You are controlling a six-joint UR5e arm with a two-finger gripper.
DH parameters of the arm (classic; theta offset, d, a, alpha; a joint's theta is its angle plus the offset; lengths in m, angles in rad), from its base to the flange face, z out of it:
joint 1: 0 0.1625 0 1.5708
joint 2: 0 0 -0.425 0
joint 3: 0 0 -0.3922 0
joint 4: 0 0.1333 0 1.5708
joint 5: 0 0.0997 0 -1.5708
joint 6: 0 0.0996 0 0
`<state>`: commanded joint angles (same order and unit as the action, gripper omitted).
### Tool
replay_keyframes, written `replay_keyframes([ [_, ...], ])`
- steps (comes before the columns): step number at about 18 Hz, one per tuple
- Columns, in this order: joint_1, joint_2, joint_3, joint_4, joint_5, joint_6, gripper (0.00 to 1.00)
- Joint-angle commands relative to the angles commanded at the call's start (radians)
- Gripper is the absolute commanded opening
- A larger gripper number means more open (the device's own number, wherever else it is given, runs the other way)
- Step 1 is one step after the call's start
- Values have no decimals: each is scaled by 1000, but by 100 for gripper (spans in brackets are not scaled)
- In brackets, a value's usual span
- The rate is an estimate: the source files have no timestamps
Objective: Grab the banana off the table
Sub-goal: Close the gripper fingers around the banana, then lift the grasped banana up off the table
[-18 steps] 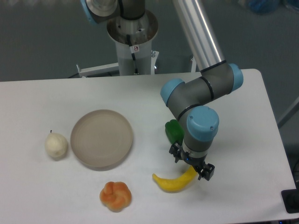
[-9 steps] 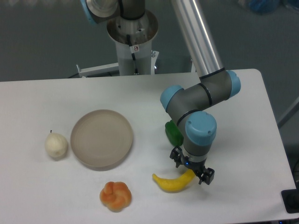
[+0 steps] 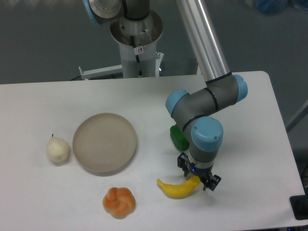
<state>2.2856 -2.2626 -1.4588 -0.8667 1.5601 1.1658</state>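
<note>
The yellow banana [image 3: 174,188] lies on the white table [image 3: 250,144] near its front edge, curving up to the right. My gripper [image 3: 198,173] points straight down over the banana's right end. Its two dark fingers [image 3: 213,182] stand open on either side of that end, low at the banana's level. The wrist hides the banana's tip.
A green fruit [image 3: 178,137] lies just behind the gripper, partly hidden by the arm. A round beige plate [image 3: 105,142] sits left of centre, a pale pear-like fruit [image 3: 57,149] to its left, and an orange lobed fruit [image 3: 119,202] by the front edge.
The gripper has come down a little lower over the banana's right end. The banana and the other things have not moved.
</note>
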Motion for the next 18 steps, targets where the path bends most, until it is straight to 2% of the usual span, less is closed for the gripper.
replay_keyframes([
  [1,0,2,2,0,0,0,69],
  [3,2,0,0,0,2,0,57],
  [5,2,2,2,0,2,5,29],
  [6,2,2,2,0,2,6,26],
  [10,3,11,5,0,2,9,24],
  [14,20,84,17,2,5,15,22],
  [17,44,126,72,-18,25,28,22],
  [18,52,132,71,-17,25,28,22],
])
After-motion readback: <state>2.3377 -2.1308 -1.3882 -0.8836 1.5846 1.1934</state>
